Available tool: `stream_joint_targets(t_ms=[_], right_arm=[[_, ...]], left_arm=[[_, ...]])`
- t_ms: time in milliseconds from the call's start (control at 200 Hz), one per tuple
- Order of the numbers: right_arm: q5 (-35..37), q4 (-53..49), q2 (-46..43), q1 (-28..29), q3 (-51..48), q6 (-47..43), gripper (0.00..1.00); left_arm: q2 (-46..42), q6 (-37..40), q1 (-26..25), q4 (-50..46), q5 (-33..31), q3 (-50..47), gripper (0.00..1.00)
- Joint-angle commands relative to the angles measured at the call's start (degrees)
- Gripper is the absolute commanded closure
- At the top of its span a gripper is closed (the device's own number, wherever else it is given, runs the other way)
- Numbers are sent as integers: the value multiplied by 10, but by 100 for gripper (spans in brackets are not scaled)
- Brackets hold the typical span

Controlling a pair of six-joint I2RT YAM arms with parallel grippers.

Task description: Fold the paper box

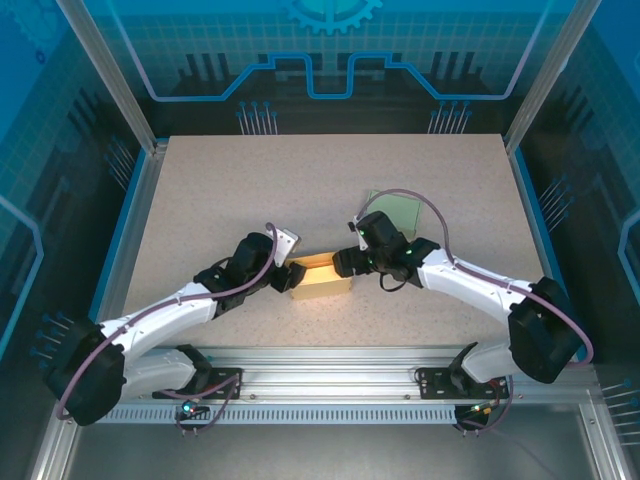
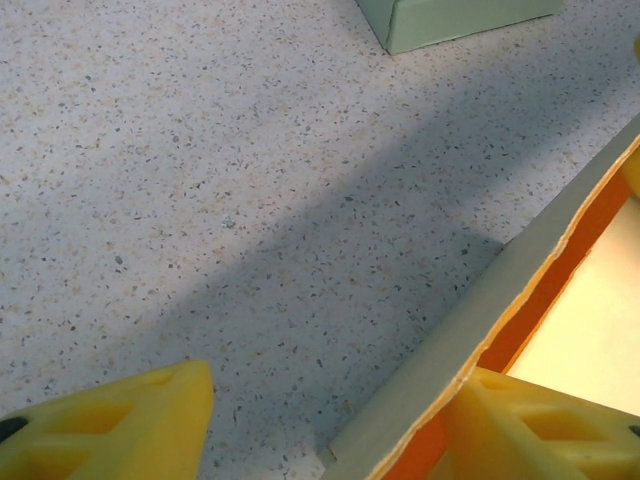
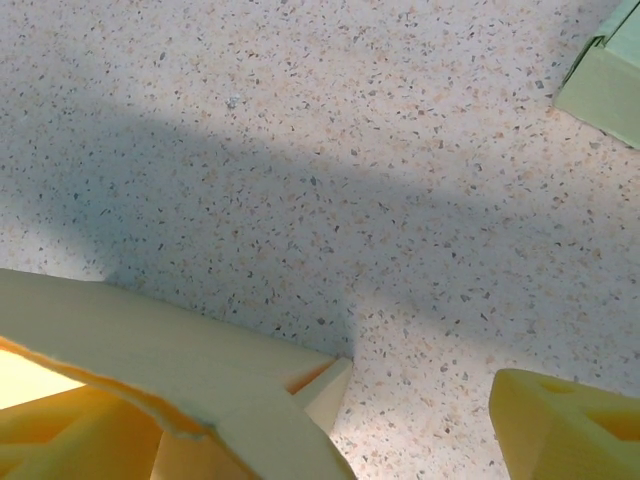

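The paper box [image 1: 326, 284], tan outside and orange-yellow inside, stands open-topped at the table's near middle. My left gripper [image 1: 287, 276] is at its left end and open. In the left wrist view that gripper [image 2: 330, 430] straddles the box's end wall [image 2: 480, 320], with one yellow finger [image 2: 110, 425] outside over the table and the other inside, against the wall. My right gripper [image 1: 346, 263] is at the box's right end, open too. In the right wrist view it [image 3: 320, 440] straddles a wall and corner flap [image 3: 180, 360], one finger [image 3: 565, 425] standing well clear outside.
A pale green box piece [image 1: 392, 210] lies just behind the right gripper, also seen as a green edge [image 2: 450, 20] and a green corner [image 3: 605, 80]. The speckled table [image 1: 230, 190] is bounded by metal frame posts and blue walls.
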Motion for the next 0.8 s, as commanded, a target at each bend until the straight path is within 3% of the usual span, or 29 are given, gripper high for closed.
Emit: stream_joint_targets(t_ms=[0,155,375,545,795], right_arm=[[5,-32,-20,9,28,-19,15],[-12,-51,-33,10,52,-39,18],[-17,-92,-29,9,87,-69,32],[-14,-124,-11,8,97,-61,43],[-31,-132,-4,9,85,-37,50]], left_arm=[[-8,-15,4,-6,11,-4,37],[5,-16,3,-6,13,1,37],[18,-18,3,-9,13,6,37],[18,-25,1,-9,13,5,37],[21,-24,-8,-9,6,6,36]])
